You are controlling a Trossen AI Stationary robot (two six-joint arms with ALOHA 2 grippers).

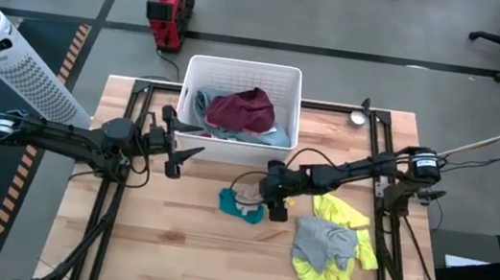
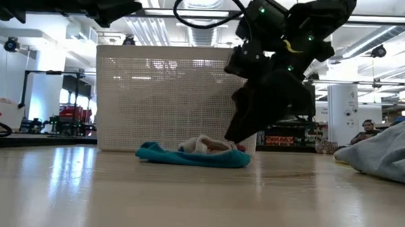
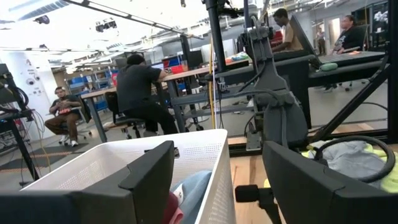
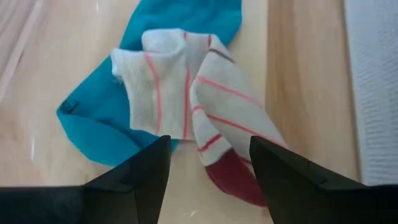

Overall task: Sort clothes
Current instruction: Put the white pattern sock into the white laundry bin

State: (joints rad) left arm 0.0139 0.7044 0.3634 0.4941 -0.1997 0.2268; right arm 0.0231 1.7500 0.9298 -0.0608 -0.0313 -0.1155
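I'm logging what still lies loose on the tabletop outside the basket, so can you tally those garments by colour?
Teal fabric garment: 1
White sock with pink stripes and a maroon toe: 1
Grey fabric garment: 1
Bright yellow fabric garment: 1
Total: 4

Clothes scattered, some basketed.

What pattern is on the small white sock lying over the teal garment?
The white sock has thin pink-red stripes and a dark red toe; the right wrist view shows it best.
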